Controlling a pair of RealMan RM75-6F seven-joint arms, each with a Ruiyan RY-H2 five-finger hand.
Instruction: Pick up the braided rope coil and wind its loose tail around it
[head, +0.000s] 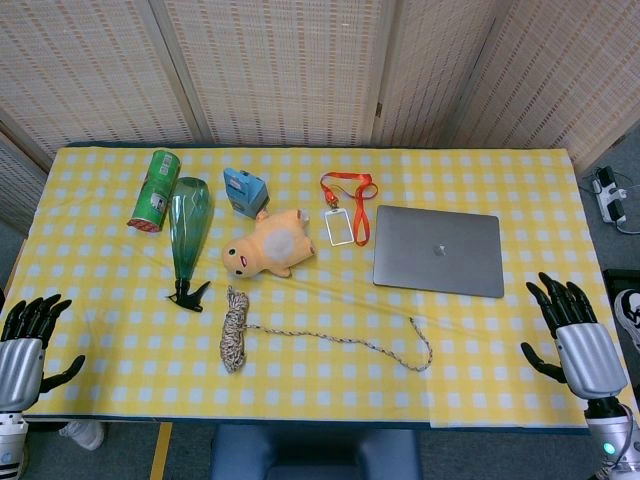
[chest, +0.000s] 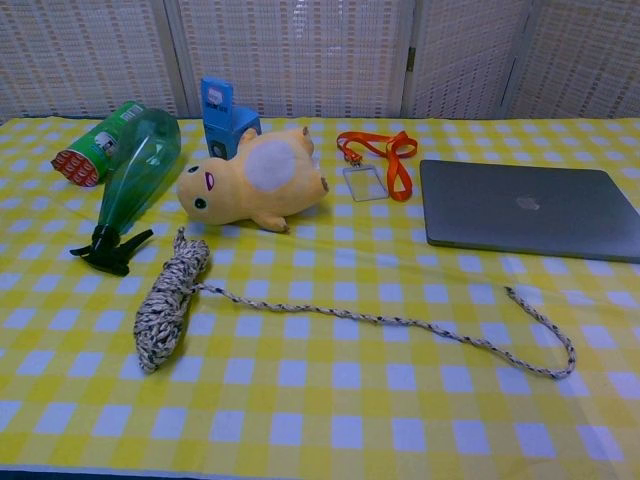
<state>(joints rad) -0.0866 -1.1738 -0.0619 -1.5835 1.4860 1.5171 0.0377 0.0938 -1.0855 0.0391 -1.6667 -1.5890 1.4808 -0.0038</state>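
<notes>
Both hands wait at the near corners of the yellow-checked worktop (head: 500, 340): the left hand (head: 25, 340) with fingers spread and holding nothing, the right hand (head: 575, 335) the same, fingers apart. The braided rope coil (chest: 172, 300) lies on the cloth near the front edge, well apart from either hand, its loose tail (chest: 400, 322) trailing rightward. Just behind it sit a green spray bottle (chest: 135, 170) and a yellow plush toy (chest: 255, 180); a closed laptop (chest: 530, 210) rests to the right.
</notes>
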